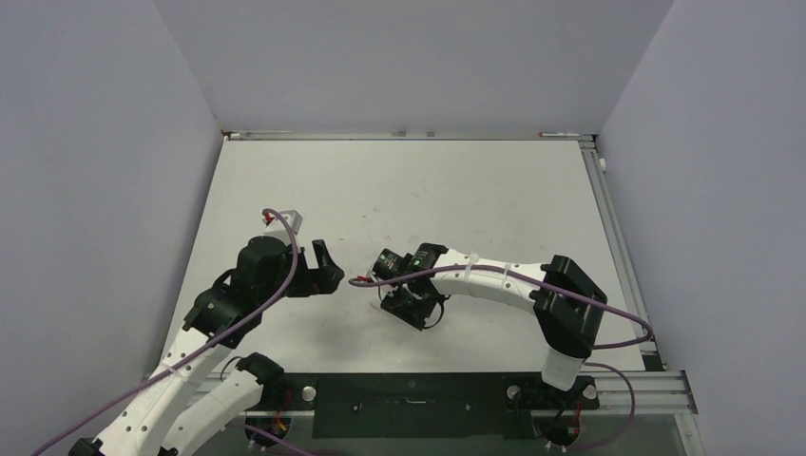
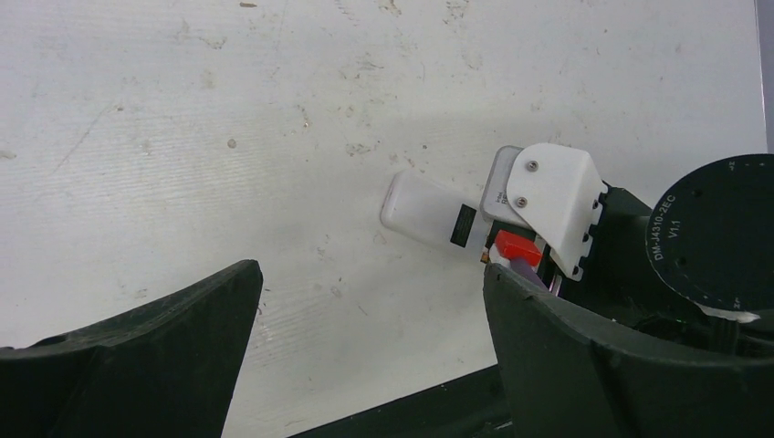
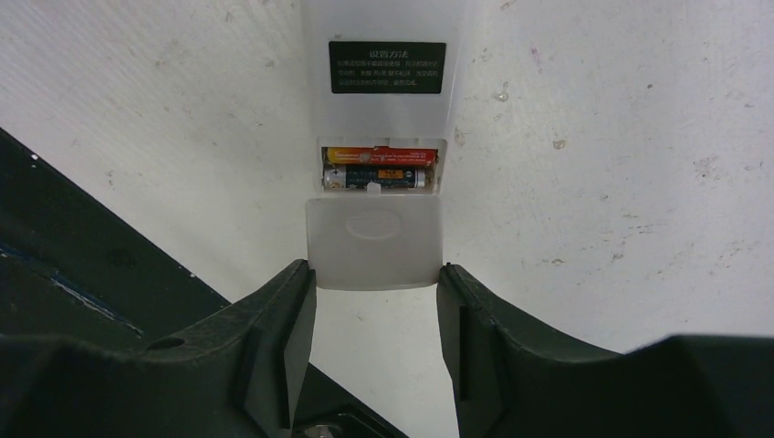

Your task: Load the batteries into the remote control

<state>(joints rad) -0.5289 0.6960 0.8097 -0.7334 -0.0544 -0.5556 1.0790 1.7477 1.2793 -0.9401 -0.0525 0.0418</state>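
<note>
Translucent white plastic, the battery cover [image 3: 374, 242], was clasped by its side edges between the fingers of the right gripper [image 3: 376, 274] and held flat against the lower lip of the open compartment, presumably so that it could be slid home. Both batteries [image 3: 379, 167], reddish above black, were seated side by side in the remote control [image 3: 374, 91], which was laid back-up on the table [image 3: 593, 137]. The left gripper [image 2: 370, 274] was spread wide and empty near the remote's free end, where open tabletop was available for bracing.
</note>
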